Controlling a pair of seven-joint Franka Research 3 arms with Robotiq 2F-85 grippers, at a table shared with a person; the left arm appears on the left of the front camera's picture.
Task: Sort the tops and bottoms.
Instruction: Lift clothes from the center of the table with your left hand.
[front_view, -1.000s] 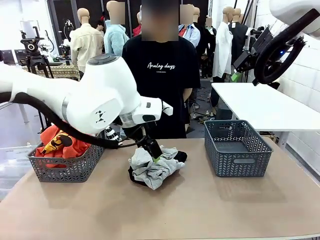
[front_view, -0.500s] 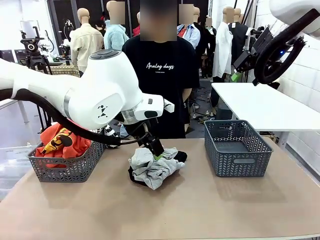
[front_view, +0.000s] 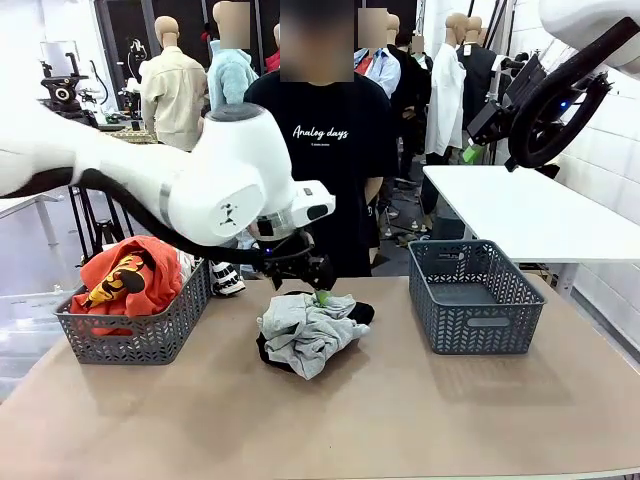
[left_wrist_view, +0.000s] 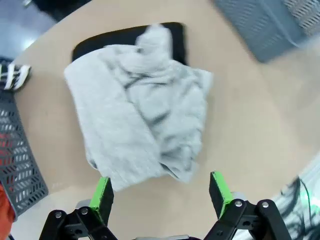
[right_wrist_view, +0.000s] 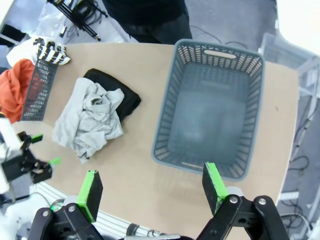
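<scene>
Hovering well above the table, short of the pile at the middle of the table, the left gripper has its 2 jaws spread wide and holds nothing. In the left wrist view the light grey shirt lies crumpled straight ahead at 12 o'clock. It rests on top of the black bottoms, whose dark edge shows past it, also at 12 o'clock.

In the front view, 2 grey plastic baskets flank that pile: the left basket at 9 o'clock and the right basket at 3 o'clock, both well apart from it. The left basket holds 2 tops: the orange shirt with a yellow-black graphic, heaped above the rim, and the white shirt with black print, hanging over the corner nearest the pile. That makes 3 tops, 2 in a basket and 1 on the table, and 1 pair of bottoms under the grey one.

The right gripper is high above the table, its 2 jaws wide apart with nothing between them. In its wrist view the right basket sits at 12 to 1 o'clock and the pile at 10 o'clock.

1 person in a black tee stands at the far side, at 12 o'clock from the pile.
</scene>
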